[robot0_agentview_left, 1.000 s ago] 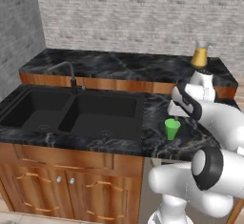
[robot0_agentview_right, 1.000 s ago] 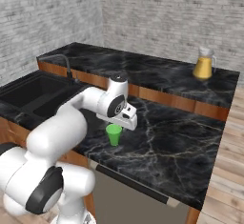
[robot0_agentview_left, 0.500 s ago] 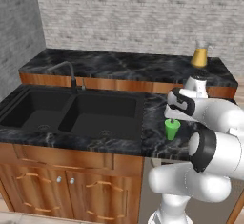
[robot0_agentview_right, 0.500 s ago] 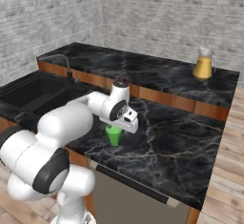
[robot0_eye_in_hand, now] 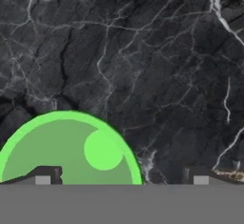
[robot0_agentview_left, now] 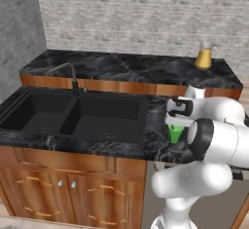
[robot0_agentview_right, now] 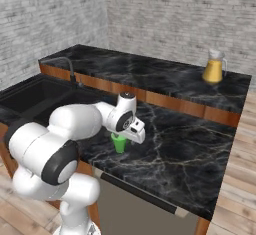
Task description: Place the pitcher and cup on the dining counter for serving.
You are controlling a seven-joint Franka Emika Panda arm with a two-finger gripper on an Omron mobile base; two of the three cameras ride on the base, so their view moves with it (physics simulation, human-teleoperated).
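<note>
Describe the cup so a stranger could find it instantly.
Start at the lower black marble worktop that holds the sink. To the sink's right, directly under the robot's open gripper, stands the cup. It is small, bright green and handleless, unlike the larger amber pitcher on the raised dining counter behind.

Cup and pitcher, well apart

Green cup (robot0_agentview_right: 119, 143) upright, empty, on the lower worktop; amber pitcher (robot0_agentview_right: 213, 67) upright at the far end of the dining counter (robot0_agentview_right: 150, 74).
</note>
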